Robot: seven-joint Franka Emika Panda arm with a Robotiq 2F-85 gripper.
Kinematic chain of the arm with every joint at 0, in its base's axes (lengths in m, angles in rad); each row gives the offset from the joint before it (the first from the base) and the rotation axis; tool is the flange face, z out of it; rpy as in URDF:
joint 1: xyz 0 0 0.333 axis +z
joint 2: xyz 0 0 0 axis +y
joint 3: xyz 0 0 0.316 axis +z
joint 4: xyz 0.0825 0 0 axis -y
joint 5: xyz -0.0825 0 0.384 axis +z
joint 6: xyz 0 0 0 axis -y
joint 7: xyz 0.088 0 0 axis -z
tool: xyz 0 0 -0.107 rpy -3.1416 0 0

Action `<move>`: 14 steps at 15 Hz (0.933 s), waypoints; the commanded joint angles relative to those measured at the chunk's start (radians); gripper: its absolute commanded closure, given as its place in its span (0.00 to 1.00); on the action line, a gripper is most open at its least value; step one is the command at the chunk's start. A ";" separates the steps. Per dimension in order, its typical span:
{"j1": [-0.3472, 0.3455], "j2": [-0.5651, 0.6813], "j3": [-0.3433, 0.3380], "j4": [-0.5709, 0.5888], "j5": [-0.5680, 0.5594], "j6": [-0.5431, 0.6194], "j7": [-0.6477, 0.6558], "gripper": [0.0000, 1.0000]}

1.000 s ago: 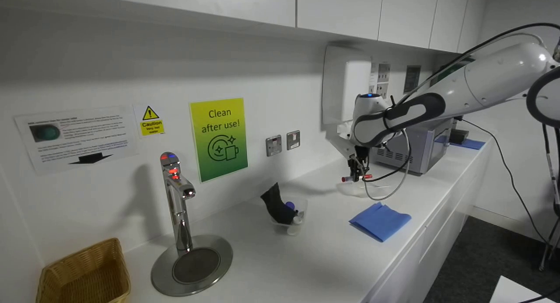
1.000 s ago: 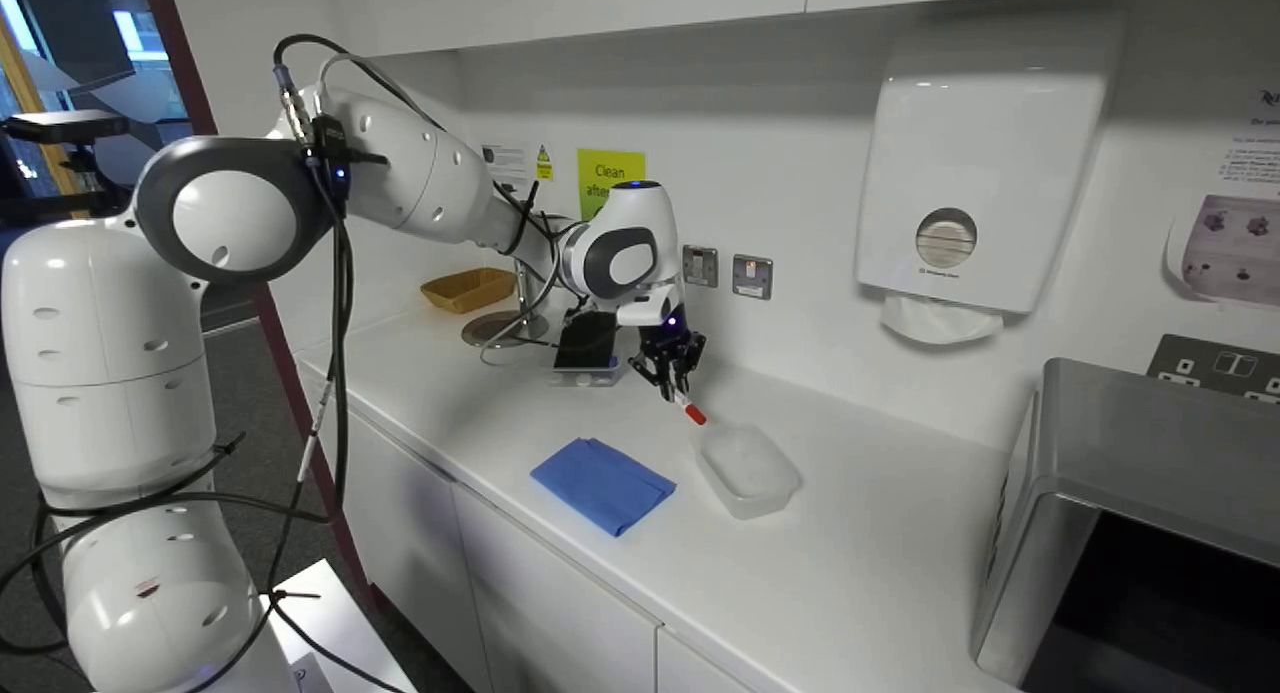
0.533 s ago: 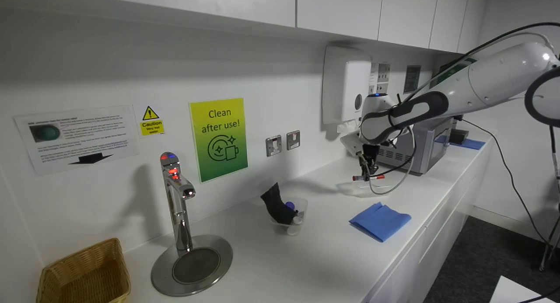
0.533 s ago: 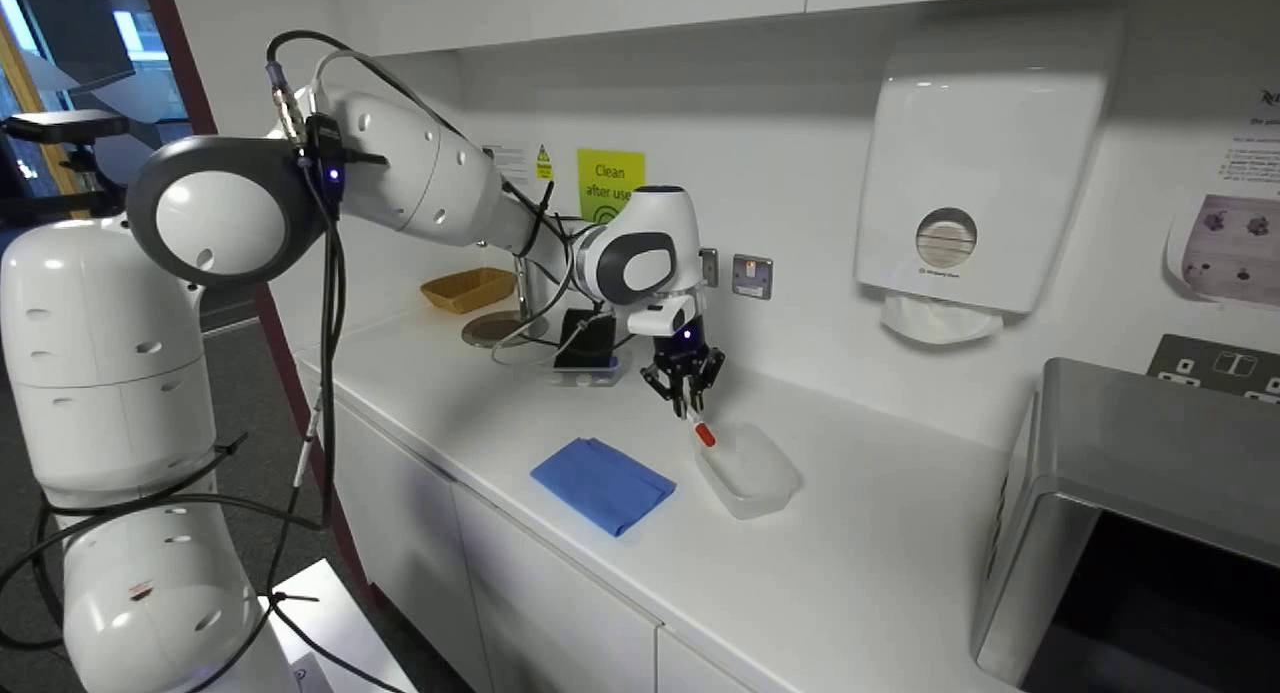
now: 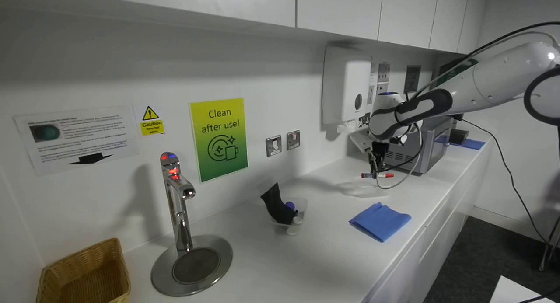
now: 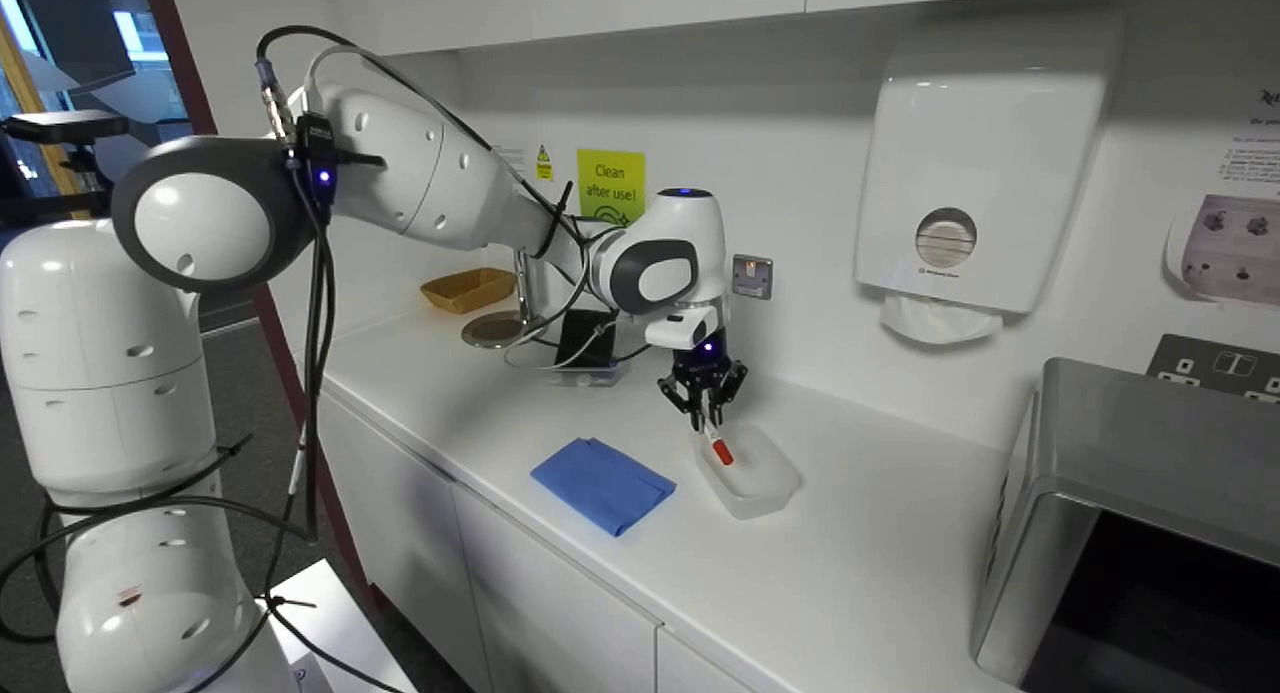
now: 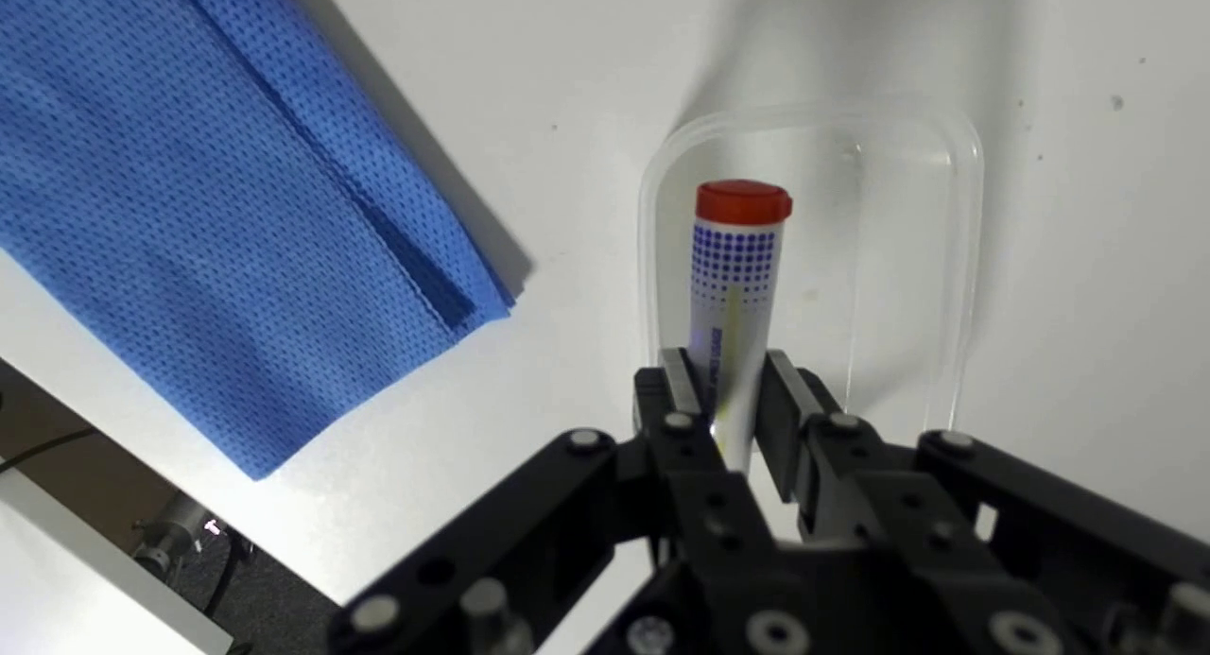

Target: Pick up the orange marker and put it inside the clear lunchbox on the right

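Note:
The marker [image 7: 735, 267] is white with purple dots and a red-orange end cap. My gripper [image 7: 726, 364] is shut on its body, with the capped end pointing away from the wrist. In both exterior views the marker [image 5: 386, 175] [image 6: 719, 446] is held between the fingertips of the gripper [image 5: 374, 173] [image 6: 706, 420]. The clear lunchbox [image 7: 972, 220] lies below, with the marker over its left part in the wrist view. The lunchbox also shows in both exterior views [image 5: 363, 190] [image 6: 768, 488]. The marker's near end is partly hidden by the fingers.
A folded blue cloth [image 5: 379, 221] [image 6: 603, 486] [image 7: 236, 211] lies beside the lunchbox. A clear container [image 5: 302, 207] with a black item stands farther along the counter. A microwave [image 6: 1150, 423], a tap [image 5: 180, 215] and a wicker basket [image 5: 83, 276] are also there. Wall cupboards hang above.
My gripper has moved with the marker toward the microwave, from beside the lunchbox to over it. The marker stays held. The lunchbox and cloth have not moved.

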 commanded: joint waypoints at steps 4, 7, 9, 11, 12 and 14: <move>-0.042 0.001 -0.009 0.022 0.071 -0.054 -0.115 0.95; -0.051 0.019 -0.017 0.035 0.071 -0.074 -0.127 0.95; -0.053 0.034 -0.025 0.049 0.058 -0.088 -0.116 0.95; -0.053 0.053 -0.035 0.075 0.045 -0.108 -0.103 0.95; -0.052 0.061 -0.040 0.088 0.040 -0.120 -0.098 0.95; -0.053 0.080 -0.046 0.121 0.035 -0.143 -0.094 0.95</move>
